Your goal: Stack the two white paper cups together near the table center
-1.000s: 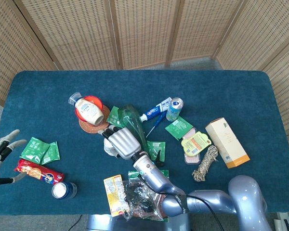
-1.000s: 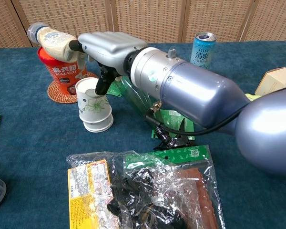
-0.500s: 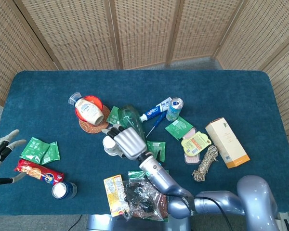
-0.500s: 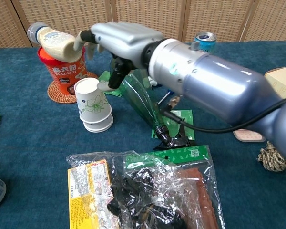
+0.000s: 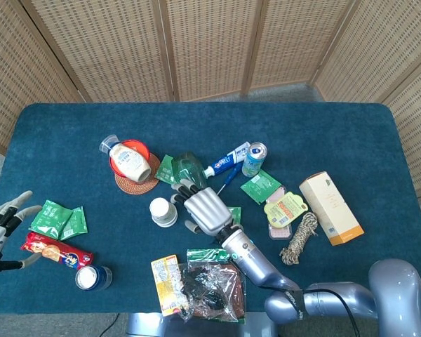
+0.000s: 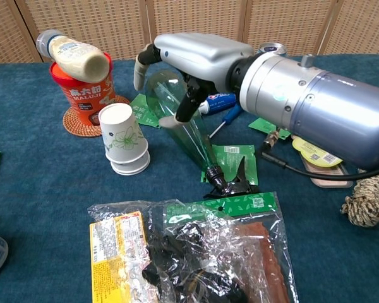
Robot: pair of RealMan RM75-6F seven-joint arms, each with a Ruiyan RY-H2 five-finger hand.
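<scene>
- White paper cups (image 6: 126,139): nested one in the other, upside down, in front of the woven coaster (image 6: 82,117); nothing touches them.
- Right hand (image 6: 188,66): empty, fingers spread and slightly curled. It has lifted clear of the cups within the last second and now hangs over the green plastic bottle (image 6: 180,129), on the cups' far side from the coaster.
- Left hand (image 5: 1,226): empty, fingers apart, well away from the coaster at the table's edge.
- Reading: the release suggests the stacking itself is done; only withdrawal appears to remain.
</scene>
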